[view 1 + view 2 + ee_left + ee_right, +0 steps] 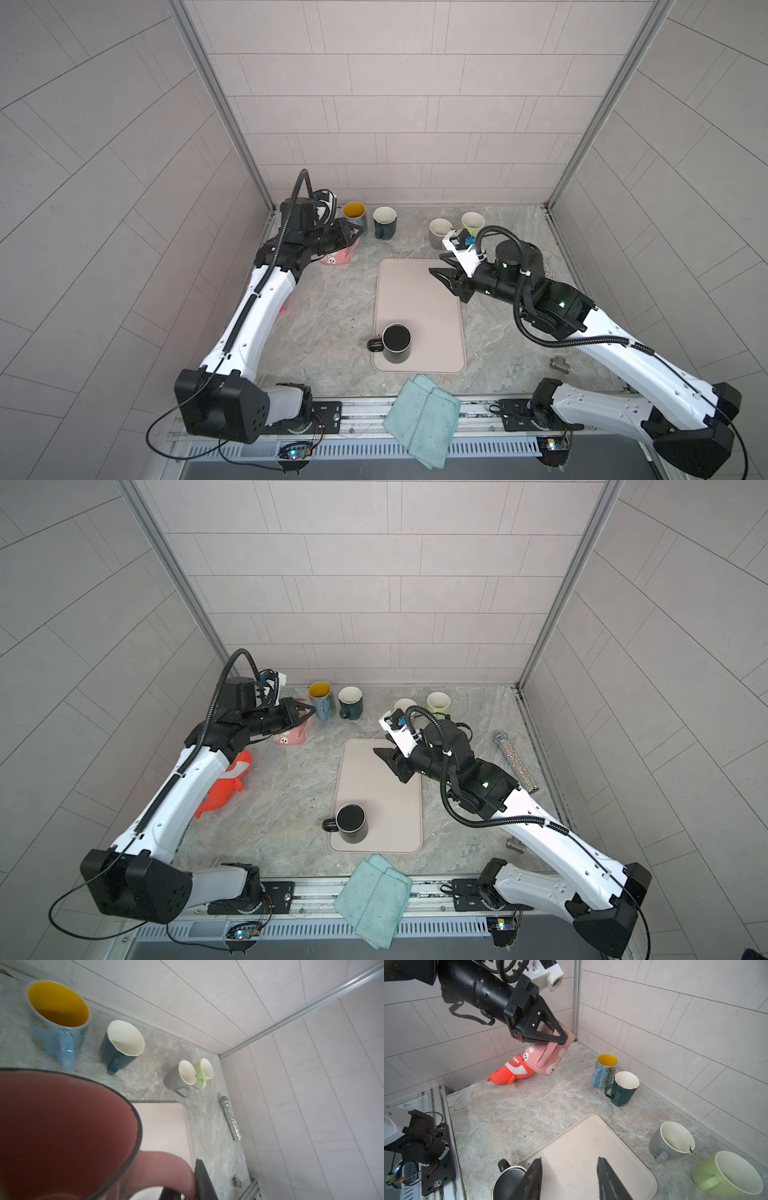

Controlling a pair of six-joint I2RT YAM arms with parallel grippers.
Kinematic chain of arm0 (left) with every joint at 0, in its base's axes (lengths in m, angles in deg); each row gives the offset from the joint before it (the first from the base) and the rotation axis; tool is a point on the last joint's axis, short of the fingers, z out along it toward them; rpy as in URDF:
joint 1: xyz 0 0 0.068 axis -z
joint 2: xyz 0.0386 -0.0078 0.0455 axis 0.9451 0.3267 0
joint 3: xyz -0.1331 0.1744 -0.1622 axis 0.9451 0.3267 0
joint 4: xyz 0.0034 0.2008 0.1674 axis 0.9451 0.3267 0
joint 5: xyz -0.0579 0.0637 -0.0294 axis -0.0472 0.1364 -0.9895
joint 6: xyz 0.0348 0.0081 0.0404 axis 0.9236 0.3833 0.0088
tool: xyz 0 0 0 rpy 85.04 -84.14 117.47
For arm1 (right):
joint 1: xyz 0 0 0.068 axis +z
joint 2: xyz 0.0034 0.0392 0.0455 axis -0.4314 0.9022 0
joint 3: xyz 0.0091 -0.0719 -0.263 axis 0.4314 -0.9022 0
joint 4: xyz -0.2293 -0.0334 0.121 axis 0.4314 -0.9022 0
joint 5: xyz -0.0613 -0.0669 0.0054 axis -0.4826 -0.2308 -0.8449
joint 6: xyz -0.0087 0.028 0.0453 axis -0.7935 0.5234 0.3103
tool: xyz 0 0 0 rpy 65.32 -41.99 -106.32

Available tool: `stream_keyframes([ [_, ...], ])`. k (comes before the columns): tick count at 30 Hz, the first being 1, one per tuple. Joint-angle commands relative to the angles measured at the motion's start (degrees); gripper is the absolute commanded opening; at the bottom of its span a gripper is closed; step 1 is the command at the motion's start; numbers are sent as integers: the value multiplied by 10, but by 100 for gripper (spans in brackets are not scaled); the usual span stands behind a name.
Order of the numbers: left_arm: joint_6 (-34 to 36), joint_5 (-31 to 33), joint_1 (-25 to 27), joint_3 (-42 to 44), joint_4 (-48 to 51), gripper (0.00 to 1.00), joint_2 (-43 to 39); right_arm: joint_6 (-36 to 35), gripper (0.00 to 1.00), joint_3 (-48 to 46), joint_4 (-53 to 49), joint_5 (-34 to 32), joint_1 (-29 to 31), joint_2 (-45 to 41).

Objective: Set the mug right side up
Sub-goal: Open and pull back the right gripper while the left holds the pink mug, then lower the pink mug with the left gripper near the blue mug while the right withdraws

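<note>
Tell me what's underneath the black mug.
The black mug stands on the beige tray near one corner, handle hanging past the tray's edge. The patch of tray directly beneath it is hidden.

Soft, even light, seemingly from overhead, leaves only faint shadows. Both top views are sharp but bend the wall tiles near the edges. In the left wrist view the pink mug looms dark and blurred; the blue mug smears. The right wrist view is crisp.
</note>
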Motion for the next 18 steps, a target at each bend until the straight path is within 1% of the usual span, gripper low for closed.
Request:
stream_keyframes([
  [1,42,106,-9,-1,-83,0,16,12,44,-12,25,-10,-6,-22],
  [4,22,138,-24,25,-155,0,49,17,44,-24,32,-7,-10,-30],
  [6,7,151,-35,48,-225,0,70,20,44,-31,36,-5,-11,-34],
  [10,-1,202,-45,85,-337,0,104,27,44,-46,44,-7,-15,-45],
  [14,16,236,-45,90,-386,0,138,31,44,-53,42,-8,-20,-50],
  [18,23,265,-45,108,-458,0,161,32,44,-53,34,-16,-25,-52],
])
